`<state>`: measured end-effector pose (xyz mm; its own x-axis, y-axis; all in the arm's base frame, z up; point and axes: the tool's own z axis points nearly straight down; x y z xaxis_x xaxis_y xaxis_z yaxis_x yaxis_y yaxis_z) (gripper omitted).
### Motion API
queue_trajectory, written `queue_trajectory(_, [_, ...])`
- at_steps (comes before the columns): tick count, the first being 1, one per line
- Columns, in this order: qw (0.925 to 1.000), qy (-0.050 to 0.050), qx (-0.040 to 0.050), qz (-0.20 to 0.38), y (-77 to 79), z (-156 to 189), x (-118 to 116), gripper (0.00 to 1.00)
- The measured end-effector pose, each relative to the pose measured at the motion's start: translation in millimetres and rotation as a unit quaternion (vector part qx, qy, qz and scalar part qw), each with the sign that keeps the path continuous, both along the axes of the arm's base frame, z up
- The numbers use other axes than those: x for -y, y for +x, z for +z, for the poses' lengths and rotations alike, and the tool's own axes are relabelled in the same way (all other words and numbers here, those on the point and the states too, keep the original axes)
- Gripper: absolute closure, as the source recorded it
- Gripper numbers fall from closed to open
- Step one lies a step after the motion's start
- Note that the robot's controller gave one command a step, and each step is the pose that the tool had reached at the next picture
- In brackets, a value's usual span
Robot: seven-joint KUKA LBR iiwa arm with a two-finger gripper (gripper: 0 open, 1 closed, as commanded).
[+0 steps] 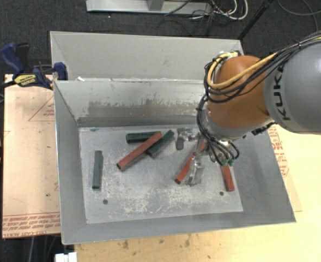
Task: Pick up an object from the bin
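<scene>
My gripper (pixel 188 157) hangs low over the right middle of the bin floor, under the arm's orange cover. Its two metal fingers stand apart, one at the upper left (pixel 181 141) and one lower down (pixel 196 172), so it is open. A short red stick (pixel 182 172) lies slanted on the floor, right against the lower finger and partly under the gripper. Whether they touch I cannot tell. A second short red stick (pixel 228 178) lies just to the right. A dark green stick (pixel 160 144) lies close on the left.
A long red-brown stick (pixel 140 150) lies slanted in the middle, crossing another dark green stick (pixel 140 137). One more dark green stick (pixel 97 169) lies upright near the left wall. The arm and its cables cover the bin's upper right corner.
</scene>
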<state>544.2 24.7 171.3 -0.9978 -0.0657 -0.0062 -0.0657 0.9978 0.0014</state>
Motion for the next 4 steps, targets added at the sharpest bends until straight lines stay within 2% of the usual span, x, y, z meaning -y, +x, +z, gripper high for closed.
queue_trajectory(1, [0.9949, -0.001, -0.0017, 0.101, -4.4, -40.9, 27.1, 0.0])
queue_trajectory(2, [0.9924, -0.002, -0.0008, 0.123, -3.8, -56.2, 31.5, 0.0])
queue_trajectory(3, [0.9738, 0.001, -0.0074, 0.227, -26.4, -28.5, 28.6, 0.0])
queue_trajectory(4, [0.9707, -0.001, -0.0002, 0.24, 57.5, -93.1, 55.3, 1.0])
